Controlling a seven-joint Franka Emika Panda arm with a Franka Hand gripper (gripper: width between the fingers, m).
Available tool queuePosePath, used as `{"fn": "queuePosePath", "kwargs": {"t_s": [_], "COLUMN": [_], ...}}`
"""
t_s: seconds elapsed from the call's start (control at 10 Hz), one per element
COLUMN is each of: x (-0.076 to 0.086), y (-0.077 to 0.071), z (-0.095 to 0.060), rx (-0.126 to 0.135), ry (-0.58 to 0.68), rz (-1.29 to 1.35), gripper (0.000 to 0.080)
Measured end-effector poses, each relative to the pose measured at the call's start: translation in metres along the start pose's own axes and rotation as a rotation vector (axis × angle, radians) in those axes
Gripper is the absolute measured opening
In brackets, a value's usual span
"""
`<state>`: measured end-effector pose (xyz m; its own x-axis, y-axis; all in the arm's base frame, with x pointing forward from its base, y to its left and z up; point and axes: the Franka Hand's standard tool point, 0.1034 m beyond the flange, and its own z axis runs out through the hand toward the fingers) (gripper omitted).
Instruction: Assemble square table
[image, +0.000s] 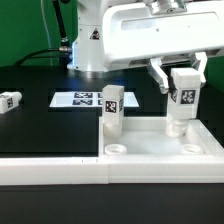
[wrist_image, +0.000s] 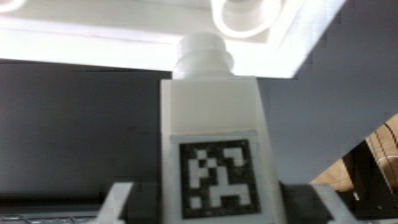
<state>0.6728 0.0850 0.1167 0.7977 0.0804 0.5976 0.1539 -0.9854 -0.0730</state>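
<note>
White leg upright, clamped in gripper, its tip at tabletop corner

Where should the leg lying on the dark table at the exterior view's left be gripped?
Grip the lying leg across its two long flat sides, about mid-length, coming down from above. It lies on its side on the table, apart from the other parts, so its top is open, and parallel flat sides suit a two-finger pinch.
</note>
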Motion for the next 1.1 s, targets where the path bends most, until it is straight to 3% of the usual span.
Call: {"fn": "queuePosePath", "kwargs": {"t_s": [0.7, 1.1], "x": [-0.02, -0.017], "y": [-0.015, -0.017], "z": [0.02, 0.022], "rx": [0.02, 0.02], "ry": [-0.033, -0.024], "rz": [-0.006, -0.007], "gripper": [0.029, 0.029]}}
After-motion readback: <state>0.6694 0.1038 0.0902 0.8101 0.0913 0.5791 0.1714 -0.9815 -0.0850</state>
